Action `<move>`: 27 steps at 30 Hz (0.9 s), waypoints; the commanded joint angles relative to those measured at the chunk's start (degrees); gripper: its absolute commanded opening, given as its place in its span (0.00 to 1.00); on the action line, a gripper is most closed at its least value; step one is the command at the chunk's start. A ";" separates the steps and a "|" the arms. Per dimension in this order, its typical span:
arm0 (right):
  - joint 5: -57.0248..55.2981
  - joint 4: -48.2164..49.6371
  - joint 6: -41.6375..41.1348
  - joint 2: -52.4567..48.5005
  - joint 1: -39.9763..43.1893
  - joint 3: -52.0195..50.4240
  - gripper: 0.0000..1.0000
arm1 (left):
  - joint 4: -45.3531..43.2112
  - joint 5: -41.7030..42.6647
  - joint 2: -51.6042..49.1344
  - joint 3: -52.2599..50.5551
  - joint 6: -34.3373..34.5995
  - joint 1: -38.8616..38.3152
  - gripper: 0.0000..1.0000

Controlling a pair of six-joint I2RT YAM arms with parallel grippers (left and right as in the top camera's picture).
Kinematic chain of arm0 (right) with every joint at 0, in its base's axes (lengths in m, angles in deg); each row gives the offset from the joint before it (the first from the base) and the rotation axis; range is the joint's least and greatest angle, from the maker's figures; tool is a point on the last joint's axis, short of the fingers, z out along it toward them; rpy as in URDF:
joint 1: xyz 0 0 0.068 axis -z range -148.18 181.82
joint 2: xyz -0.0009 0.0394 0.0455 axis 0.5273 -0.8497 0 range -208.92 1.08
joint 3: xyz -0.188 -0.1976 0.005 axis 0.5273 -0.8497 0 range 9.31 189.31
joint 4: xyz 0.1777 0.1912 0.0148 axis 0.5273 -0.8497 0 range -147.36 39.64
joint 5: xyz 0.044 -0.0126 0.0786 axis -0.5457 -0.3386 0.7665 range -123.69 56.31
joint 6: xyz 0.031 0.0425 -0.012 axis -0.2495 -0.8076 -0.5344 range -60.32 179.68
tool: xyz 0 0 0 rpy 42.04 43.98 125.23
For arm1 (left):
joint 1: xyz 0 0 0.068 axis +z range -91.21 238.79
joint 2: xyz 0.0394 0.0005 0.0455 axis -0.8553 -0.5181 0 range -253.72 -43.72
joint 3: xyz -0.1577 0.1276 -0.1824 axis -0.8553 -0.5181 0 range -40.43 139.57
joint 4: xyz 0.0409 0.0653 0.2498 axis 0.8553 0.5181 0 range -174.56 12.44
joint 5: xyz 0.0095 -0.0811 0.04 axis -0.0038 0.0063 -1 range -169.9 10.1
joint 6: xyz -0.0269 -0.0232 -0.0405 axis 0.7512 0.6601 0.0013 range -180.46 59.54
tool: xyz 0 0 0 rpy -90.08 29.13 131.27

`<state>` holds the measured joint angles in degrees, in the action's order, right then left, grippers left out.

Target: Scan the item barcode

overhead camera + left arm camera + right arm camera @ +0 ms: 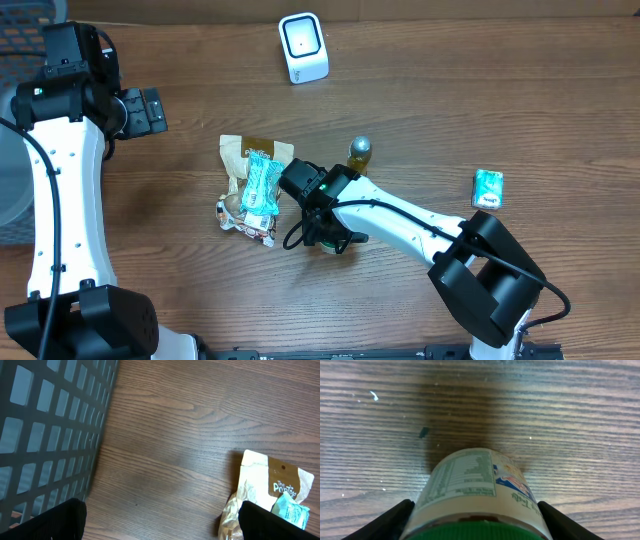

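Note:
A bottle point(475, 485) with a green cap and a white printed label stands upright between my right gripper's point(477, 522) fingers, cap up. Both black fingers point(395, 520) are at its sides, but the gripper is not yet shut on it. From overhead, the right gripper point(328, 236) sits at the table's middle front and hides the bottle. The white barcode scanner point(303, 47) stands at the far edge, well away. My left gripper point(150, 110) hovers at the far left, open. In the left wrist view it point(160, 530) is wide open over bare wood.
A pile of snack bags point(252, 190) lies just left of the right gripper, and the same bags point(272, 490) appear in the left wrist view. A gold round object point(360, 150) and a teal packet point(488, 188) lie to the right. A dark mesh basket point(50, 435) stands far left.

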<state>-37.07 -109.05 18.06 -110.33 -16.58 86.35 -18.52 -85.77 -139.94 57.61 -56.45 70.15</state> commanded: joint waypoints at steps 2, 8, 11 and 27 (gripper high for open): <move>-0.50 0.09 -0.39 0.00 0.20 0.07 0.74 | -0.04 -0.28 0.72 1.07 -1.25 -0.13 1.00; -0.90 0.92 -0.42 0.00 0.20 0.07 0.74 | -0.04 -0.28 0.72 1.07 -1.25 -0.13 0.99; -0.83 0.90 -0.42 0.00 0.09 0.04 0.73 | -0.04 -0.28 0.72 1.07 -1.25 -0.13 1.00; -0.79 2.60 -0.59 0.00 0.15 -2.14 0.70 | -0.04 -0.28 0.72 1.07 -1.25 -0.13 1.00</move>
<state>-37.13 -106.54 17.71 -110.33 -16.58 84.62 -18.52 -85.77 -139.94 57.61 -56.45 70.15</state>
